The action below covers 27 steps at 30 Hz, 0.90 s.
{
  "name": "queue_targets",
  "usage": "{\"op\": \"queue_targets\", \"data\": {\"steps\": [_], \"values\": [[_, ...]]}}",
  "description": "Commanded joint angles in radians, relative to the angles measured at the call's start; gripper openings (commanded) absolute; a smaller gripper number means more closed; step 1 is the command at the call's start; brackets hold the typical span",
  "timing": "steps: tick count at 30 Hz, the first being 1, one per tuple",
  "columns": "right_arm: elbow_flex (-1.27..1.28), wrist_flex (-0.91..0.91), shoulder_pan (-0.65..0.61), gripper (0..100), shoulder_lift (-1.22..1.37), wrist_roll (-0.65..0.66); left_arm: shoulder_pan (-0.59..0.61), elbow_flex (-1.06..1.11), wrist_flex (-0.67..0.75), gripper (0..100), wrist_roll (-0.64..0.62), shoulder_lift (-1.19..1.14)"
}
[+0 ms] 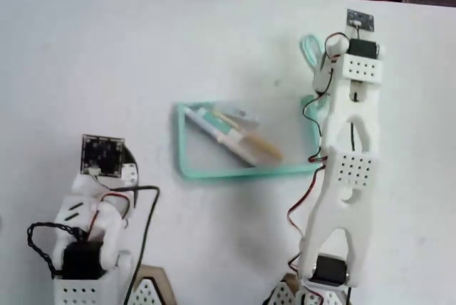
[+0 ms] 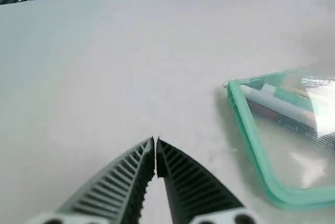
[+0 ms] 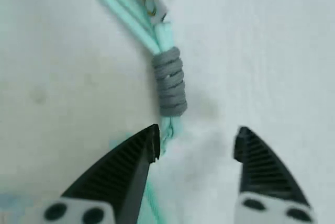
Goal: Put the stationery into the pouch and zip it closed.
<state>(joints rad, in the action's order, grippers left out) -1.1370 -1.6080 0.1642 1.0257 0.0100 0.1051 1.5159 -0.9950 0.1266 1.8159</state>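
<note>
Right tool (image 3: pixel 196 141) hangs spread apart at upper right of the high view, zip cord (image 3: pixel 170 85) of the pouch (image 1: pixel 235 174) lying just ahead, lengthwise toward its gap; left tool (image 2: pixel 156 145) together, well apart.

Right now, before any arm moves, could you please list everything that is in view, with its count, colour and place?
table: one, white, under everything.
pouch: one, clear with a mint-green edge, lying flat mid-table between the two arms.
stationery: several pens, exact count unclear, white, teal and tan, inside the pouch.
pull cord: one, mint green with a grey wrap, on the table at the pouch's end by the right arm.
left hand: one, dark grey, shut, over bare table beside the pouch.
right hand: one, black, open, at the pull cord.
</note>
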Motion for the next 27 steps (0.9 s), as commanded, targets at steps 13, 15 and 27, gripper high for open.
{"op": "queue_targets", "data": {"steps": [13, 15, 27], "values": [[0.420, -0.122, 0.018, 1.9, -0.802, 0.140, -0.002, -0.012, 0.367, 3, 0.161, 0.008], [0.537, -0.119, -0.041, 1.8, -0.986, 0.138, -0.002, -0.032, 0.358, 3, 0.158, 0.008], [1.197, 0.024, -0.295, 1.8, -2.028, 0.137, -0.002, -0.158, 0.129, 3, -0.017, 0.008]]}}
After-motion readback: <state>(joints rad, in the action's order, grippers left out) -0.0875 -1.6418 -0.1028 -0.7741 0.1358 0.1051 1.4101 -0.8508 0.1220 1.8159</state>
